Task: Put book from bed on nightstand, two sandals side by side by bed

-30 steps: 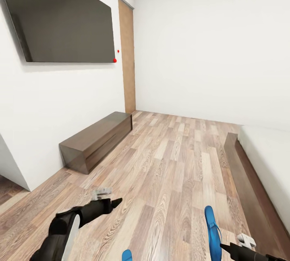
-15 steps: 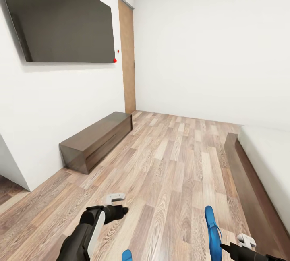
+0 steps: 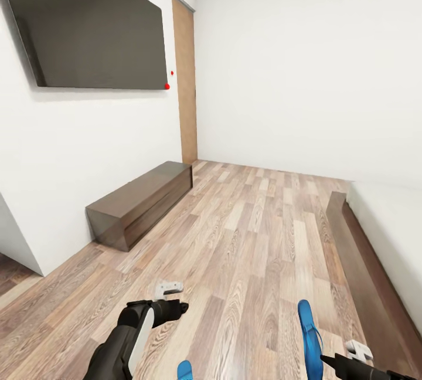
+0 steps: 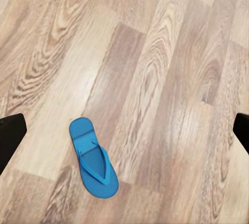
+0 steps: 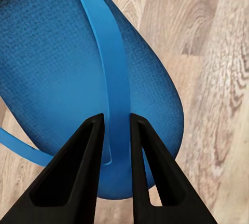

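Note:
A bright blue sandal hangs just above the floor beside the bed, and my right gripper is shut on its thong strap. Up close, the two black fingers pinch the strap of that sandal. The other sandal lies flat on the wood floor under my left gripper, whose fingers stand wide open above it. Its tip pokes in at the lower edge of the head view, near my left gripper. The book and the nightstand are out of view.
A long low dark-wood bench stands against the left wall under a large dark screen. A tan door is at the far left corner. The bed's dark frame runs along the right. Wood-plank floor spreads between them.
My left arm has swung inward to the right and its gripper has turned down over the floor sandal. The right gripper and its sandal have stayed put.

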### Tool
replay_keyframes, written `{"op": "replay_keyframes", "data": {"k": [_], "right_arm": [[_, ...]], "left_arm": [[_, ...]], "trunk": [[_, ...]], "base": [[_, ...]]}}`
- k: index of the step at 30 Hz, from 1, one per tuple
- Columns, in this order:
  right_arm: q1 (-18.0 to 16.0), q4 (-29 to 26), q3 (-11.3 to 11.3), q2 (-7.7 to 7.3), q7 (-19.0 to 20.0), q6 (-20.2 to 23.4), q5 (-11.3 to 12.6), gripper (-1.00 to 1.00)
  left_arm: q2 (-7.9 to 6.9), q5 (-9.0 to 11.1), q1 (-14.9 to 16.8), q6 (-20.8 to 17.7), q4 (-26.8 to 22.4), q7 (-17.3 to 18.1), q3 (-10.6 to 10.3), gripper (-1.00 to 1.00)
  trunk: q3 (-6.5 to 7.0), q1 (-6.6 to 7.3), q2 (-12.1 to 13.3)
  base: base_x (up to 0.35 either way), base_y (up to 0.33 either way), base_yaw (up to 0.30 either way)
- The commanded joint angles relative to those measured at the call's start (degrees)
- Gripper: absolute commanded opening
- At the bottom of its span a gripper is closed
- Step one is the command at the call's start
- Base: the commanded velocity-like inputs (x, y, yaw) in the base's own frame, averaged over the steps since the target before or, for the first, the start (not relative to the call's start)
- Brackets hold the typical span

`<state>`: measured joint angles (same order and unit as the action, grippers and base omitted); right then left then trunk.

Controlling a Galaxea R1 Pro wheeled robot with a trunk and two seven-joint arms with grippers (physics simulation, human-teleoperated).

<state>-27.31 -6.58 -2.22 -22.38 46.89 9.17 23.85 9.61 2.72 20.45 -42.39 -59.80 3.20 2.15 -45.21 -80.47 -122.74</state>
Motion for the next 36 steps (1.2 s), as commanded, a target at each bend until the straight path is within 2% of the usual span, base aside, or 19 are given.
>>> {"op": "replay_keyframes", "data": {"k": [1, 8, 36], "right_arm": [[0.0, 0.0, -0.2, -0.03, 0.1, 0.6, 0.7, -1.00], [0.0, 0.0, -0.1, -0.03, 0.1, 0.6, 0.7, -1.00], [0.0, 0.0, -0.1, -0.03, 0.0, 0.6, 0.8, -1.00]], "left_arm": [[0.06, 0.2, 0.0, -0.3, -0.1, 0.1, -0.1, 1.00], [0.05, 0.3, 0.0, -0.3, -0.1, 0.1, -0.9, 1.00], [0.06, 0.3, 0.0, -0.3, -0.1, 0.1, -1.0, 1.00]], "trunk": [[-0.24, -0.22, -0.4], [-1.50, -1.75, -3.3], [-6.53, -7.90, -14.5]], "base": [[0.000, 0.000, 0.000], [0.000, 0.000, 0.000], [0.000, 0.000, 0.000]]}}
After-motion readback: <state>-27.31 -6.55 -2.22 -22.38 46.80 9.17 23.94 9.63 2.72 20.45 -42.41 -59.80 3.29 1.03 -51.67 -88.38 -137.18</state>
